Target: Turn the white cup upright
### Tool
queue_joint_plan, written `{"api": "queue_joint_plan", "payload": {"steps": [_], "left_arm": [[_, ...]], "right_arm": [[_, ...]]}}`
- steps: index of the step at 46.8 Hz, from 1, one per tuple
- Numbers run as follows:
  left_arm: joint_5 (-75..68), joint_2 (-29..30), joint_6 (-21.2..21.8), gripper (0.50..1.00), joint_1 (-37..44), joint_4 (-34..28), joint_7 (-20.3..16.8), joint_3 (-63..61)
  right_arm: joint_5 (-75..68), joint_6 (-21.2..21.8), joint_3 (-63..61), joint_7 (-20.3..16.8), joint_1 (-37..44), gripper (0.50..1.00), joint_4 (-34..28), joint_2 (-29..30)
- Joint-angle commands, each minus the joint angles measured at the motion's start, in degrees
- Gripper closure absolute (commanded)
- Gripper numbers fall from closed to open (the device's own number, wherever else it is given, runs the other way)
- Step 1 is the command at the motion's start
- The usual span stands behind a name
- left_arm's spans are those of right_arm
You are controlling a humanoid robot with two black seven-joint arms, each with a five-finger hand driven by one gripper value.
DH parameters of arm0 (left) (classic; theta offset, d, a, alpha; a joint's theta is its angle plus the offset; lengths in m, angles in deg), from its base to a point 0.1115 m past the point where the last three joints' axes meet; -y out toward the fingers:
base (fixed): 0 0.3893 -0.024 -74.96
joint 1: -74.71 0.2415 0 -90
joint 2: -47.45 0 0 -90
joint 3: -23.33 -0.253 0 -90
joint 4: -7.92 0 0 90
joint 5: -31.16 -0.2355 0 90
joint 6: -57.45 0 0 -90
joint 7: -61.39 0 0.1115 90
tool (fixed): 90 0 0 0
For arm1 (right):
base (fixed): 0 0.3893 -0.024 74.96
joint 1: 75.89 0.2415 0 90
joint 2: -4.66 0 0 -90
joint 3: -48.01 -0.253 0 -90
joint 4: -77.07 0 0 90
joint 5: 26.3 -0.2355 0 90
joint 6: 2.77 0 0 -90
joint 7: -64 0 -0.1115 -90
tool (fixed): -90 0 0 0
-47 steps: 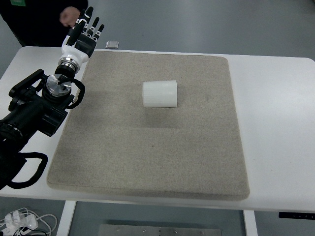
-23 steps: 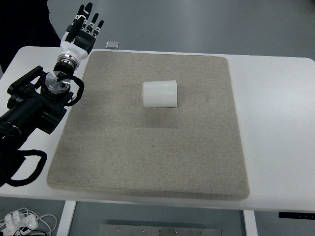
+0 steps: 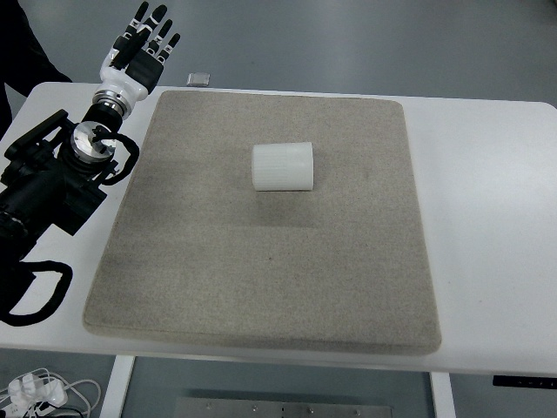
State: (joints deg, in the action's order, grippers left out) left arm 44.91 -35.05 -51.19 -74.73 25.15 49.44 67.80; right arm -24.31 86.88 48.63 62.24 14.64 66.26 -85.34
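Left arm (image 3: 52, 178): black, enters from the left edge and reaches toward the far left corner of the table (image 3: 487, 218).

Left hand (image 3: 139, 48): white and black, fingers spread wide and holding nothing; it is raised beyond the table's far left edge, well apart from the cup.

Small grey object (image 3: 198, 79): lies on the floor side of the far edge, just right of the hand (too small to identify).

Mat (image 3: 261, 279): grey felt, covers most of the tabletop; bare white margins show on the left and a wider one on the right.

White cup (image 3: 283, 166): lies on its side near the mat's centre, slightly toward the far side, with open mat on every side.

Cables (image 3: 39, 392): white, on the floor below the near left corner.
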Motion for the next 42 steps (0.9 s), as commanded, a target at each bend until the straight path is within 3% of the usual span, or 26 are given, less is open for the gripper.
{"api": "queue_joint_plan", "payload": {"steps": [1, 25, 42], "left_arm": [[-4.0, 0.0, 0.0, 0.506, -0.6, 0.1, 0.0, 0.0], [-36.3, 0.6, 0.0, 0.506, -4.1, 9.2, 0.0, -5.0], [-58.9, 7.4, -0.3, 0.508, -8.9, 21.0, 0.7, -16.8]], "right_arm": [[0.0, 0.0, 0.0, 0.0, 0.0, 0.548, 0.0, 0.0], [-0.1, 0.0, 0.0, 0.0, 0.0, 0.548, 0.0, 0.0], [0.0, 0.0, 0.0, 0.0, 0.0, 0.548, 0.0, 0.0]]}}
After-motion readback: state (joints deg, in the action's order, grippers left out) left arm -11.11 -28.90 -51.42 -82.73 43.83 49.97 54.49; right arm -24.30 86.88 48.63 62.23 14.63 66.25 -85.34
